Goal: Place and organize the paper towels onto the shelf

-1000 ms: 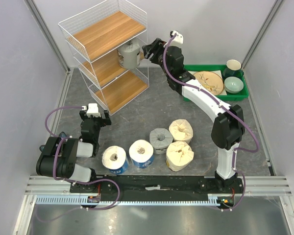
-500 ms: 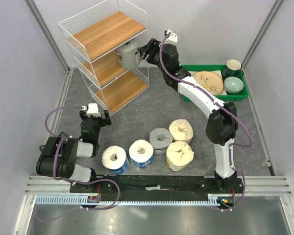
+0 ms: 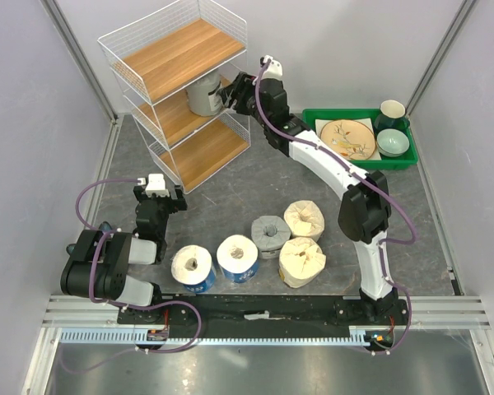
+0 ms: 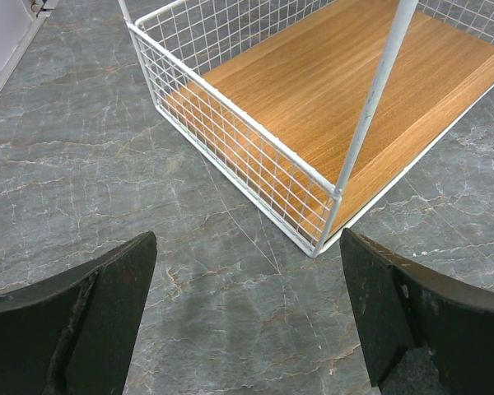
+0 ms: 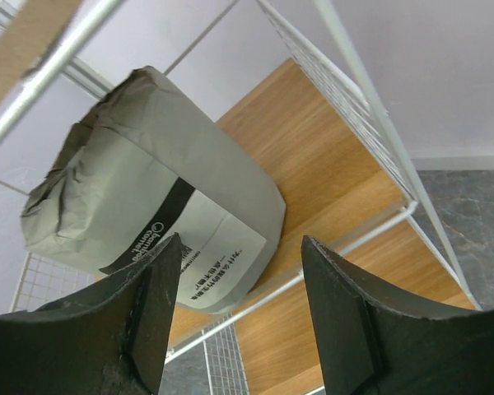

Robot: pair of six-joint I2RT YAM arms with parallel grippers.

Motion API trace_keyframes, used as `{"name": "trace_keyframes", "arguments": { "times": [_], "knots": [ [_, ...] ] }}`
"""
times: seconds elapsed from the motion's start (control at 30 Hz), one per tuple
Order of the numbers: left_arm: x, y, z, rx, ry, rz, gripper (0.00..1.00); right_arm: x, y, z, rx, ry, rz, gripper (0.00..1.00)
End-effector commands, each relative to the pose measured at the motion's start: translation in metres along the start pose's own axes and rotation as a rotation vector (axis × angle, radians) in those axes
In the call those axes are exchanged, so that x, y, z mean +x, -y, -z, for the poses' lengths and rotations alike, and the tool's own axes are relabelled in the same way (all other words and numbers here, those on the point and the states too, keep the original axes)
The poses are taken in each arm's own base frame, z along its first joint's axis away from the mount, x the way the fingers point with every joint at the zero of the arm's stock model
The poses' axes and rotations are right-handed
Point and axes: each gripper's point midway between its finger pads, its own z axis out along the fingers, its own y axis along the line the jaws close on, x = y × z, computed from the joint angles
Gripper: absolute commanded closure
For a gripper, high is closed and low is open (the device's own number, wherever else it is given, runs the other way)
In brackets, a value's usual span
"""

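While the left gripper (image 4: pixel 247 239) hovers with fingers spread above the tabletop (image 4: pixel 82 164), the grey roll (image 3: pixel 204 97) leans on the middle tier of the shelf (image 3: pixel 173 58) in front of the parted fingers of the right gripper (image 5: pixel 240 247), not gripped: settle it flat, withdraw straight.

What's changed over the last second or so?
The right gripper pushed the grey roll leftward, further in on the shelf's middle tier, without gripping it. The left gripper, open, and the five other rolls stayed put.
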Motion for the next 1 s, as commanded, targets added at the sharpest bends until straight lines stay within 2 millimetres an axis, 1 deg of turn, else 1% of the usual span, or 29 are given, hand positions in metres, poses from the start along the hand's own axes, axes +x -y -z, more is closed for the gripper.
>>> {"name": "trace_keyframes", "arguments": {
  "times": [0.0, 0.03, 0.1, 0.2, 0.23, 0.3, 0.33, 0.4, 0.43, 0.5, 0.53, 0.57, 0.6, 0.63, 0.67, 0.7, 0.77, 0.8, 0.83, 0.87, 0.9, 0.93, 0.97],
  "knots": [
    [-0.019, -0.002, -0.005, -0.010, 0.063, 0.009, 0.00, -0.015, -0.020, -0.001, -0.055, 0.029, -0.008, 0.32],
    [-0.019, -0.001, -0.005, -0.010, 0.063, 0.010, 0.01, -0.010, -0.015, -0.001, -0.043, 0.020, -0.005, 0.32],
    [-0.019, -0.002, -0.005, -0.010, 0.063, 0.009, 0.00, -0.016, -0.014, 0.007, -0.032, 0.032, 0.010, 0.32],
    [-0.019, -0.001, -0.005, -0.010, 0.063, 0.010, 0.00, -0.014, -0.008, 0.025, -0.025, 0.025, 0.037, 0.31],
    [-0.019, -0.002, -0.005, -0.011, 0.063, 0.010, 0.00, -0.013, -0.005, 0.037, -0.020, 0.016, 0.047, 0.31],
    [-0.019, -0.001, -0.005, -0.010, 0.063, 0.010, 0.00, -0.009, -0.005, 0.053, -0.036, -0.006, 0.071, 0.31],
    [-0.019, -0.001, -0.005, -0.010, 0.063, 0.010, 0.00, -0.006, -0.003, 0.068, -0.040, -0.029, 0.082, 0.31],
    [-0.018, -0.002, -0.005, -0.010, 0.061, 0.008, 0.00, 0.002, -0.004, 0.085, -0.051, -0.097, 0.121, 0.30],
    [-0.019, -0.001, -0.005, -0.010, 0.063, 0.010, 0.01, 0.013, 0.001, 0.102, -0.019, -0.174, 0.138, 0.30],
    [-0.019, -0.001, -0.005, -0.010, 0.063, 0.010, 0.00, 0.028, 0.005, 0.122, -0.013, -0.271, 0.163, 0.30],
    [-0.018, -0.001, -0.005, -0.010, 0.061, 0.010, 0.00, 0.042, 0.012, 0.144, 0.016, -0.356, 0.183, 0.30],
    [-0.018, -0.001, -0.005, -0.010, 0.061, 0.010, 0.00, 0.051, 0.012, 0.156, 0.018, -0.399, 0.197, 0.30],
    [-0.019, -0.001, -0.005, -0.008, 0.063, 0.010, 0.00, 0.071, 0.024, 0.172, 0.045, -0.476, 0.217, 0.30],
    [-0.018, -0.002, -0.005, -0.010, 0.061, 0.008, 0.00, 0.074, 0.016, 0.188, 0.024, -0.501, 0.247, 0.30],
    [-0.018, -0.001, -0.005, -0.010, 0.061, 0.010, 0.00, 0.082, 0.016, 0.198, 0.024, -0.536, 0.267, 0.30],
    [-0.019, -0.001, -0.005, -0.008, 0.063, 0.010, 0.01, 0.096, 0.024, 0.213, 0.045, -0.606, 0.285, 0.29],
    [-0.018, -0.001, -0.005, -0.010, 0.061, 0.010, 0.00, 0.109, 0.022, 0.232, 0.034, -0.676, 0.309, 0.28],
    [-0.019, -0.001, -0.005, -0.010, 0.063, 0.010, 0.00, 0.119, 0.028, 0.244, 0.050, -0.724, 0.315, 0.29],
    [-0.018, -0.001, -0.005, -0.010, 0.061, 0.010, 0.01, 0.122, 0.025, 0.251, 0.044, -0.739, 0.320, 0.28],
    [-0.018, -0.001, -0.005, -0.010, 0.061, 0.010, 0.00, 0.124, 0.026, 0.256, 0.050, -0.747, 0.316, 0.28],
    [-0.018, -0.001, -0.005, -0.010, 0.061, 0.010, 0.00, 0.133, 0.031, 0.263, 0.060, -0.773, 0.314, 0.29],
    [-0.018, -0.001, -0.005, -0.010, 0.061, 0.010, 0.00, 0.133, 0.030, 0.268, 0.054, -0.771, 0.316, 0.29],
    [-0.019, -0.001, -0.005, -0.010, 0.063, 0.010, 0.00, 0.135, 0.033, 0.271, 0.062, -0.775, 0.315, 0.29]
  ]
}}
